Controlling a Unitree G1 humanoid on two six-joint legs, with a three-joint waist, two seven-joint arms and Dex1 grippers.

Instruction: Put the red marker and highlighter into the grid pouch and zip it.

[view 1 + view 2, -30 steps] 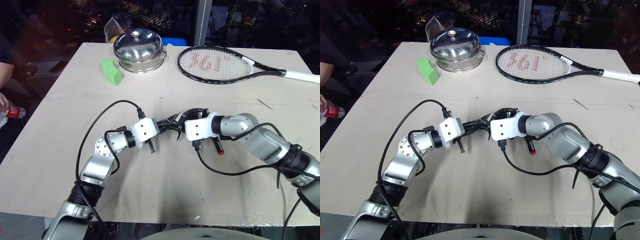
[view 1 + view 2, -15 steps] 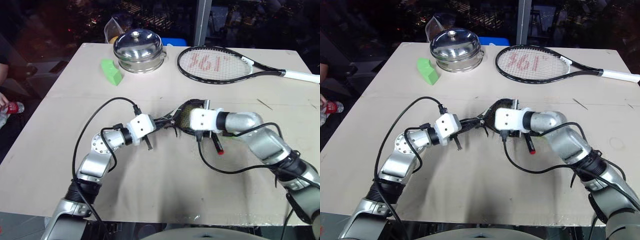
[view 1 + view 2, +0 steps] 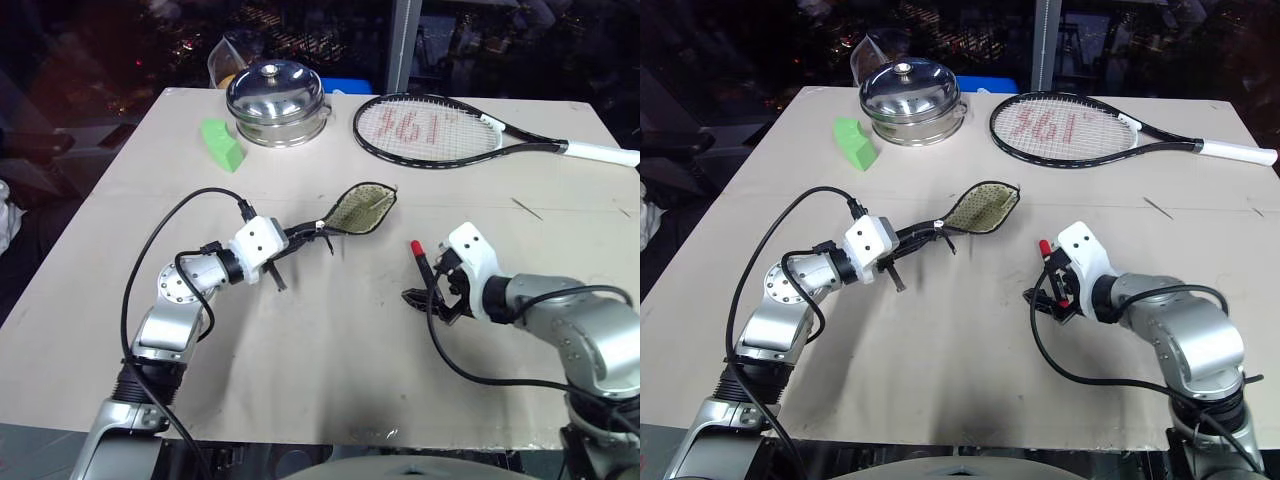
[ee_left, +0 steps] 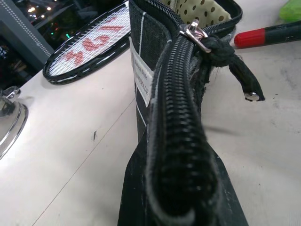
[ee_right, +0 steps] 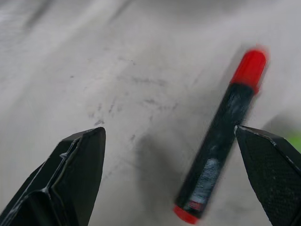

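Right end effector (image 3: 425,293) withdrawn, open beside red marker (image 5: 220,133).

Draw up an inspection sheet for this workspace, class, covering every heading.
Surface: beige table, lightly scuffed.
Job's things: black white-lined fabric grid pouch held up, mouth unzipped; slim red-capped red marker lying on table; highlighter probably the green blur beside it.
Clutter: green wedge block, lidded steel pot, black tennis racket.
Grippers: left gripper shut on pouch; right gripper open over marker.
Cables: black cables looping along both arms.
Surroundings: dark.
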